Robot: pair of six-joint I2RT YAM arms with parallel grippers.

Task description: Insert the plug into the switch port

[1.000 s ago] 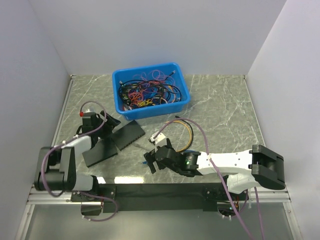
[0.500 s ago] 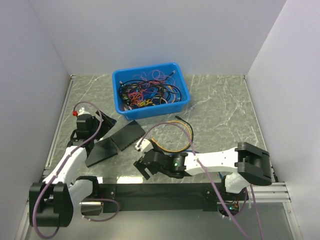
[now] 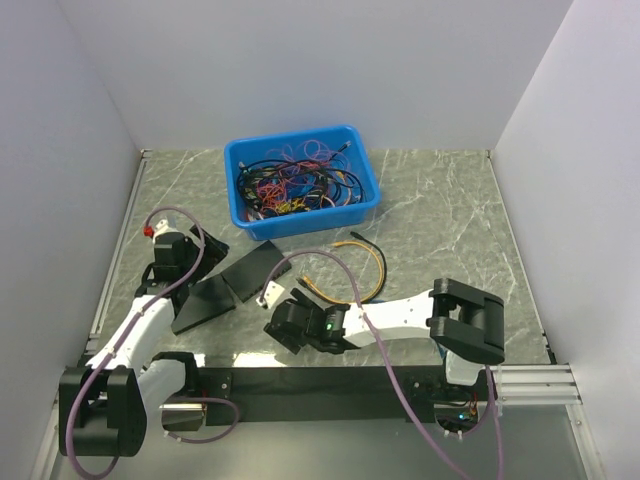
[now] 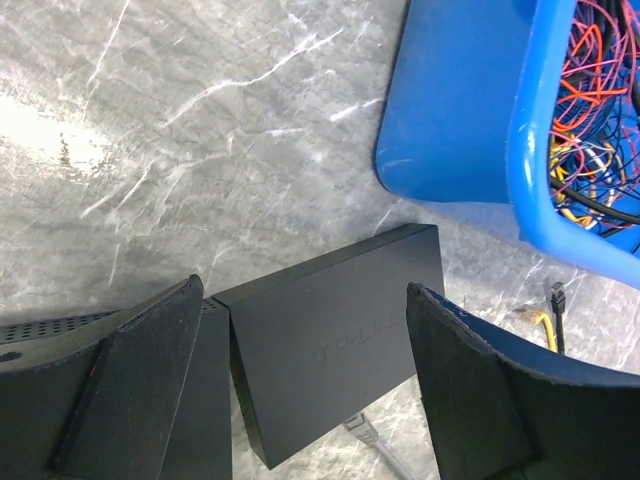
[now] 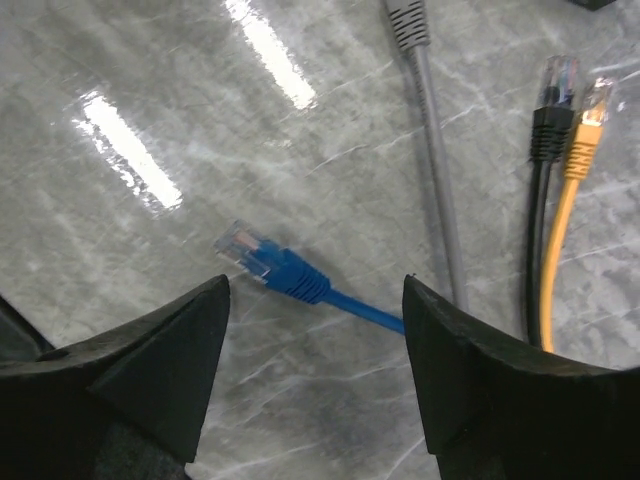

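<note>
The black switch (image 4: 330, 340) lies flat on the marble table, a little right of the point between the tips of my open left gripper (image 4: 305, 287), which hovers above it; from above it shows as a dark slab (image 3: 250, 272). A blue plug (image 5: 270, 265) with a clear tip lies on the table just beyond the fingertips of my right gripper (image 5: 315, 285). Its blue cable runs back between the open jaws, which touch nothing. In the top view the right gripper (image 3: 282, 325) sits low near the front edge, below the switch. The switch's ports are hidden.
A second black box (image 4: 215, 400) lies against the switch's left side. A grey plug (image 5: 405, 20), a black plug (image 5: 550, 120) and a yellow plug (image 5: 585, 130) lie close to the blue one. A blue bin (image 3: 310, 222) full of tangled cables stands behind.
My right arm has swung left along the front of the table and its jaws have narrowed a little. The left gripper has shifted slightly left over the switch.
</note>
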